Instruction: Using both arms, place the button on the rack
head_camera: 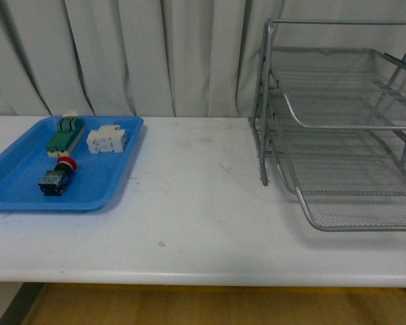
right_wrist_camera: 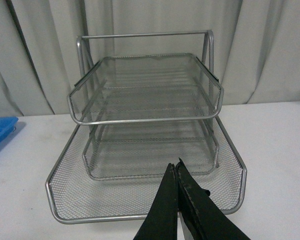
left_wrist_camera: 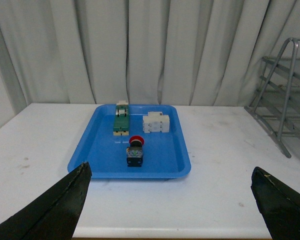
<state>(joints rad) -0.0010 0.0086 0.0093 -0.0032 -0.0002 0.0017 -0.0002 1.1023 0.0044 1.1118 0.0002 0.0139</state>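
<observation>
At the far left of the white table [head_camera: 203,223] sits a blue tray [head_camera: 20,189], its left corner cut off by the front view's edge. The button [head_camera: 57,177] lies on its side in the tray's near half, red cap toward the curtain and dark body toward the table's front edge. Its blue bits are too blurred to make out there. Just behind it lies a green block [head_camera: 64,134], and to that block's right a white component [head_camera: 107,140]. From the front the cap seems almost to meet the green block, but the left wrist view shows a clear gap between the button [left_wrist_camera: 135,151] and the block. The middle of the table is bare apart from faint marks. At the right stands the rack [head_camera: 338,122], its right part running out of the front picture. The right wrist view shows the rack [right_wrist_camera: 145,125] whole from its open side, with two mesh tiers and the lower jutting forward. That view catches only a sliver of the tray at its edge and nothing of the button. Neither arm appears in the front view. The left gripper [left_wrist_camera: 170,170] shows only as two dark fingers [left_wrist_camera: 55,210] in the picture's corners, spread wide with nothing between them, facing the tray. The right gripper [right_wrist_camera: 176,170] has its fingers pressed together on nothing, in front of the lower tier.
</observation>
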